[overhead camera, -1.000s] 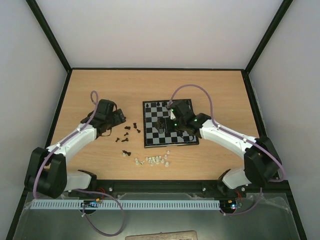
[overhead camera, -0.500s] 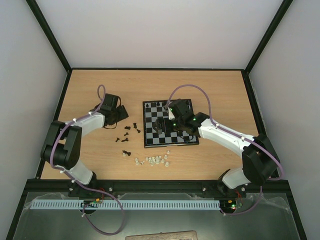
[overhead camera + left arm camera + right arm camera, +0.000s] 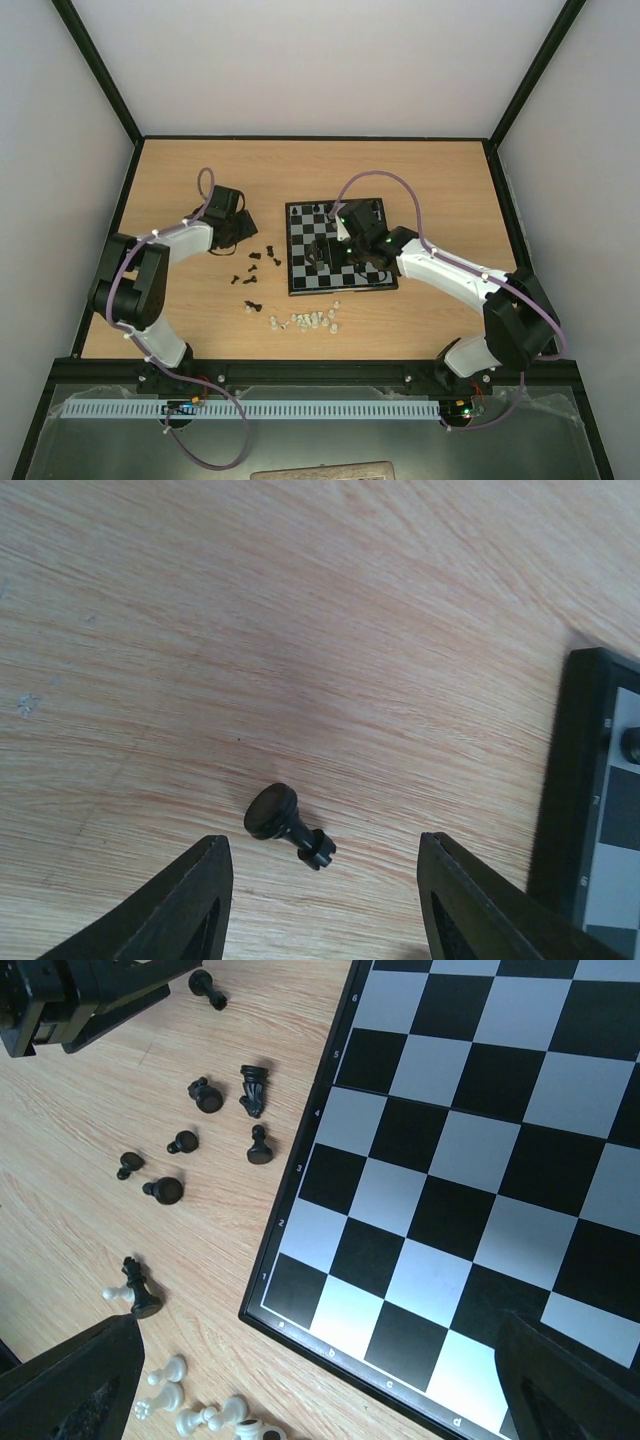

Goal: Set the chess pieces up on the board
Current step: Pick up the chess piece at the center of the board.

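Note:
A black chess piece [image 3: 288, 825] lies on its side on the wood between the fingers of my left gripper [image 3: 322, 880], which is open and touches nothing. That gripper [image 3: 243, 235] sits left of the board [image 3: 296, 280]. More black pieces [image 3: 255, 262] lie scattered beside the board's left rim [image 3: 300, 1140]; among them are a knight [image 3: 253, 1090] and a pawn [image 3: 259, 1146]. Two black pieces [image 3: 318, 208] stand on the board's far row. My right gripper [image 3: 322, 252] hovers open over the board's near-left squares, holding nothing.
Whitish pieces [image 3: 310, 320] lie in a cluster on the wood in front of the board, also seen in the right wrist view [image 3: 170, 1390]. One black piece [image 3: 140, 1290] lies on its side close to them. Black frame rails border the table.
My left arm has swung so its gripper sits farther back by the loose piece, and its jaws have narrowed around it without touching. The right arm has barely moved.

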You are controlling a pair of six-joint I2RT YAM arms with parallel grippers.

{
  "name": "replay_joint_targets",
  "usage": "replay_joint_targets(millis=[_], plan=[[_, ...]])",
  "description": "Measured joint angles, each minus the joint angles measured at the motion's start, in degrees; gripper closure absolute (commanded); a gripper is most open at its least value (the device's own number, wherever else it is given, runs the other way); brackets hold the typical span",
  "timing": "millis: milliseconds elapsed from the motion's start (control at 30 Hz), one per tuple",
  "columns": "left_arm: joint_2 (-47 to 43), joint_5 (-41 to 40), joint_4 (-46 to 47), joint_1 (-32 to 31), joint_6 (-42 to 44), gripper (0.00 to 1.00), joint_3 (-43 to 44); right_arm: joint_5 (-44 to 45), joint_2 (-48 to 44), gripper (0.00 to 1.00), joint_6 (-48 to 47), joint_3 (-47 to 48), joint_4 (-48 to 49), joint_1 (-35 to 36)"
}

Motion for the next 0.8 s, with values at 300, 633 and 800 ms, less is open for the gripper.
replay_joint_targets(millis=[300,633,800], plan=[[3.63,-1.16,-0.52,-0.92,-1.25,0.51,2.08,-0.72,-0.02,0.04,-0.17,-1.55,0.81,0.0],[6.95,-1.81,-1.36,-0.98,-4.83,0.51,4.02,-2.43,-0.17,0.04,-0.66,-3.5,2.16,0.0],[7.91,-2.16,-1.68,-0.98,-5.97,0.58,5.27,-3.26,-0.98,0.04,-1.07,-4.79,2.73,0.0]])
